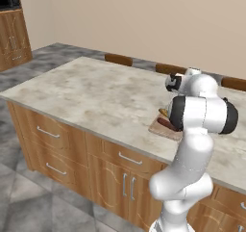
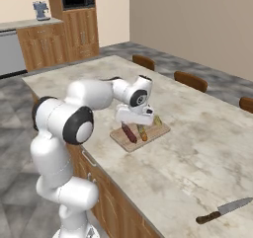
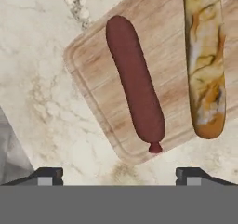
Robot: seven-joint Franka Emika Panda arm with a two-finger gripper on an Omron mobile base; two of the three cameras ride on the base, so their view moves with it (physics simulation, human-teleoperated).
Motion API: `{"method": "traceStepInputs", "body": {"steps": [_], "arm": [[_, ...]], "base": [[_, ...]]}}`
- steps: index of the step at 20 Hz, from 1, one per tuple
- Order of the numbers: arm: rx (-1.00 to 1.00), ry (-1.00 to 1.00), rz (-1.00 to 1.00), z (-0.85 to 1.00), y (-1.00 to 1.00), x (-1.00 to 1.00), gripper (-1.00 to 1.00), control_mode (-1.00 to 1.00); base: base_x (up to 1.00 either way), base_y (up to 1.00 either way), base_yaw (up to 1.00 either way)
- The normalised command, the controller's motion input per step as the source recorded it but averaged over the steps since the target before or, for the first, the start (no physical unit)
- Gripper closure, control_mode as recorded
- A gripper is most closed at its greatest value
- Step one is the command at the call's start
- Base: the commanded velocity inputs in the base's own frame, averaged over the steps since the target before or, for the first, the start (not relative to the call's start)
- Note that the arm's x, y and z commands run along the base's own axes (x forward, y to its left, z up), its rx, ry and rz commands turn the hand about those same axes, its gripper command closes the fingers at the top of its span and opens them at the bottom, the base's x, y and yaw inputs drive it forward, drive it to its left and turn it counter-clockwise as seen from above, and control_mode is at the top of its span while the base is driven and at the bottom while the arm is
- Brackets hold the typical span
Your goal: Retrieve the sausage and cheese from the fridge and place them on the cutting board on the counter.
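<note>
out on the far right of the counter (image 2: 207,153) there's a knife (image 2: 225,210) with a dark handle, lying flat near the front edge, well apart from everything else. brown chair backs (image 2: 190,81) line up along the counter's far side. over in the back corner, wooden cabinets (image 2: 79,32) with a dark oven set into them, and a small blue-grey appliance (image 2: 40,9) sitting on the side worktop.

nothing crowds the cutting board (image 2: 132,139) itself, bare mottled stone all round it. in the left base view the arm's own big elbow joint stands in front of the board (image 1: 161,128), so just its left part, most of the sausage (image 1: 166,124) and the tip of a golden-brown stick peek out there.

now the board's load: the sausage (image 3: 135,82) lies flat on the wood, dark red-brown, running along the board with its little knotted tip close to the board's edge. beside it, apart and not touching, a longer golden-brown mottled bread-like stick (image 3: 204,60) lies roughly parallel. in the right base view, sausage (image 2: 129,132) on the left, the stick (image 2: 142,133) to its right, and something small and yellowish-green (image 2: 157,119) at the board's far corner, too small to make out.

the gripper (image 3: 120,175) hangs right above the board, looking straight down, fingers (image 3: 46,175) spread wide, one tip on each side of the view, nothing between them. the sausage sits just below and ahead of the tips, free of them.
</note>
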Motion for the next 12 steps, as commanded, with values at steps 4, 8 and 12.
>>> {"method": "traceStepInputs", "body": {"steps": [4,8,12], "arm": [[-0.07,-0.09,0.00,1.00,0.03,-0.18,-1.00,-1.00],[-0.02,-0.11,0.01,1.00,0.44,0.00,-1.00,-1.00],[0.00,-0.28,0.13,0.88,0.80,-0.09,-1.00,-1.00]], "base": [[0.00,0.00,0.00],[0.00,0.00,0.00],[0.00,0.00,0.00]]}}
